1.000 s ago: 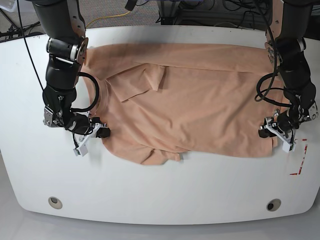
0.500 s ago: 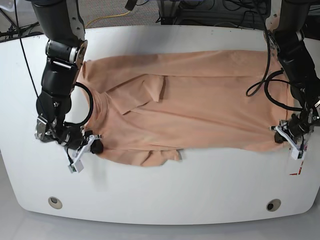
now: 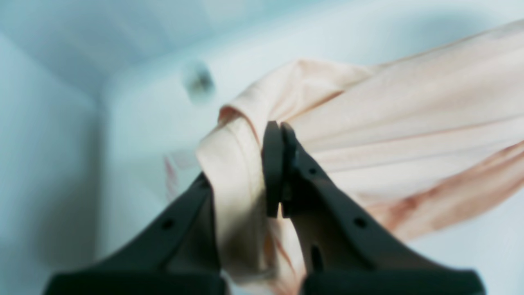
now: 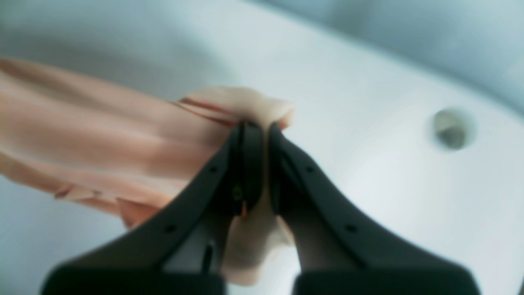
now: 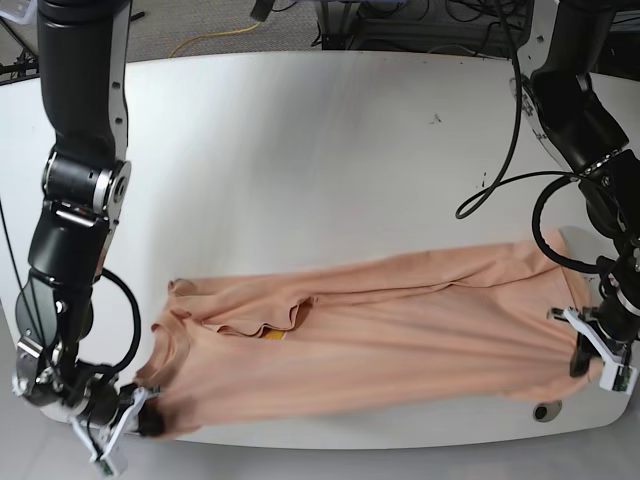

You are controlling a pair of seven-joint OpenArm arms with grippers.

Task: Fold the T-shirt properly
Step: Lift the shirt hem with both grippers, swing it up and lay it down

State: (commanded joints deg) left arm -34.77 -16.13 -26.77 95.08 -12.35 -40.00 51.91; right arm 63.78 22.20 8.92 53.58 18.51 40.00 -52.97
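Near the front edge of the white desk (image 5: 330, 100), the left end effector (image 5: 585, 352) and right end effector (image 5: 140, 418) each pinch a bunched corner of the T-shirt (image 5: 380, 345). The soft peach cloth stretches between them in long creases, collar folded. Two round holes flank it; cables (image 5: 500, 170) hang beyond.

Soft matt peach-pink cotton T-shirt (image 5: 400, 330) on smooth glossy white table (image 5: 330, 150); matt black plastic gripper fingers (image 3: 323, 192).
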